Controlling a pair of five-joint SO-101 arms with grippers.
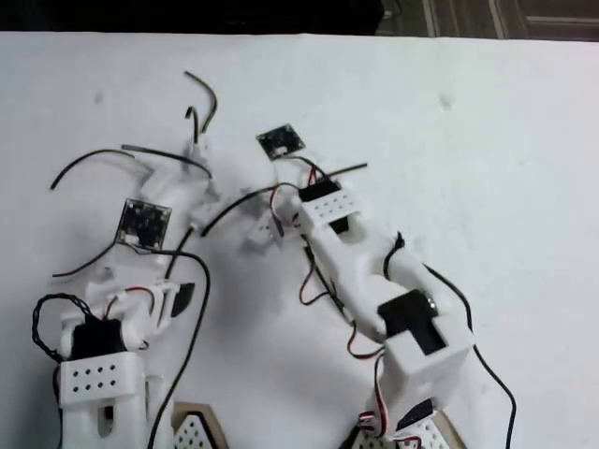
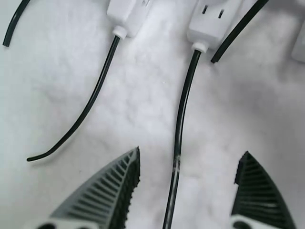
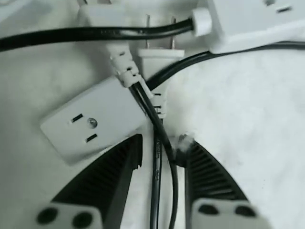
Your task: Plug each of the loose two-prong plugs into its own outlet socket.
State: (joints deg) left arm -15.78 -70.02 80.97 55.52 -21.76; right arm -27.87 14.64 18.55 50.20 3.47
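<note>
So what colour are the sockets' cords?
Black; a cord shows best in the left wrist view.

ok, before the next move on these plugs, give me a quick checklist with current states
1. left tool open: ok.
2. left tool straddles a single cord, the one running from a socket end: ok.
3. right tool open: ok. Clean single grasp: cannot tell, since two cords run through it.
4. plug prongs straight: ok.
5. prongs clear of clutter: not ok, a black lead lies across them.
6. nearby outlet slots unblocked: ok.
</note>
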